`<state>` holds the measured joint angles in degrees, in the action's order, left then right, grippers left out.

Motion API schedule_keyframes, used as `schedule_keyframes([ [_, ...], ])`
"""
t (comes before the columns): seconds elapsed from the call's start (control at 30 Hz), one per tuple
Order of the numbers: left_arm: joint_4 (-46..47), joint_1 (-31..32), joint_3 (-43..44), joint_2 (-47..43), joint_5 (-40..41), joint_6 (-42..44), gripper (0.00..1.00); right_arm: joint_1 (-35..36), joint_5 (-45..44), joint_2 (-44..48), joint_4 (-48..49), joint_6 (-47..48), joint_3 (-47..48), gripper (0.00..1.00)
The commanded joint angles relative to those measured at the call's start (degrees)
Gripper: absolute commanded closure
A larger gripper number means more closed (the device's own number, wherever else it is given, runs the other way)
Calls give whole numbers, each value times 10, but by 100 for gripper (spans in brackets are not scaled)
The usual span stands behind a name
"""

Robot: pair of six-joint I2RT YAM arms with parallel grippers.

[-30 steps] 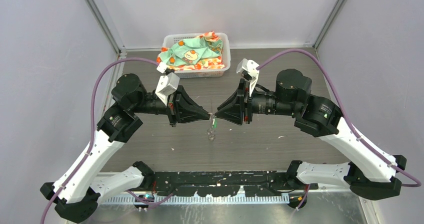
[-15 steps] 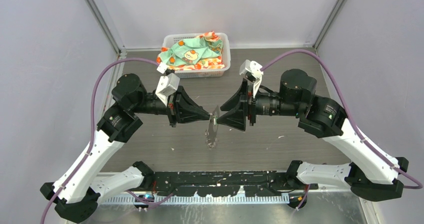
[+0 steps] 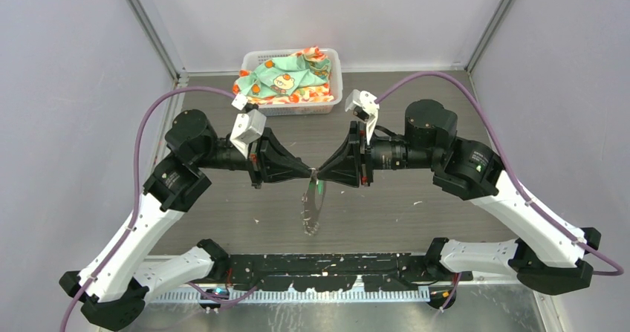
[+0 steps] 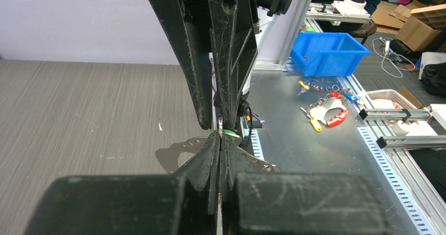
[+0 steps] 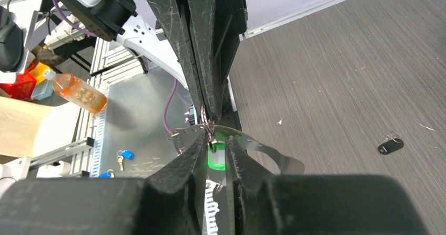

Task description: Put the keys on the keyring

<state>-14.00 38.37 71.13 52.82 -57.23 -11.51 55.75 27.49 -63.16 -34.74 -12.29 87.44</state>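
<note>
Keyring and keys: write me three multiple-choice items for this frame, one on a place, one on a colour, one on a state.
1. Where is the black-headed key? A in the white basket; B on the table, apart from both arms; C in the left jaws.
2. What colour is the head of the second key, between the right gripper's jaws? A red; B green; C blue.
3. How is the keyring? A flat on the table; B in the basket; C hanging above the table.
1 B: it lies alone in the right wrist view. 2 B: bright green shows between those jaws. 3 C: it dangles from the left gripper, whose jaws are shut on it.
</note>
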Motion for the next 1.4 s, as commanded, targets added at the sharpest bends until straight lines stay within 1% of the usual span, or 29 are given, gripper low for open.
schedule_keyframes([
  [0.0,16,2,18,-14,-4,7,100,-2,18,2,27,-8,9,79],
  [0.1,17,2,16,-17,-2,8,100,-3,20,3,26,-8,8,86],
  [0.43,26,2,16,-16,-1,1,100,-7,35,14,38,-23,-21,89],
  [0.6,26,2,19,-15,-2,0,100,-7,44,7,42,-30,-25,89],
  [0.77,26,3,17,-15,-4,0,100,-10,49,-2,37,-32,-19,84],
  [0.8,26,2,17,-15,-5,0,100,-11,49,-3,34,-31,-15,82],
  [0.93,27,1,18,-14,-7,1,100,-15,44,-5,17,-28,-2,64],
  [0.97,27,1,18,-14,-7,1,100,-16,41,-8,2,-24,4,62],
  [1.13,27,2,19,-16,-9,-2,100,-20,27,-20,-56,-1,30,61],
  [1.27,26,2,17,-17,-10,0,100,-23,7,-6,-63,15,58,48],
  [1.37,26,2,18,-16,-8,0,100,-23,8,-5,-59,19,75,46],
])
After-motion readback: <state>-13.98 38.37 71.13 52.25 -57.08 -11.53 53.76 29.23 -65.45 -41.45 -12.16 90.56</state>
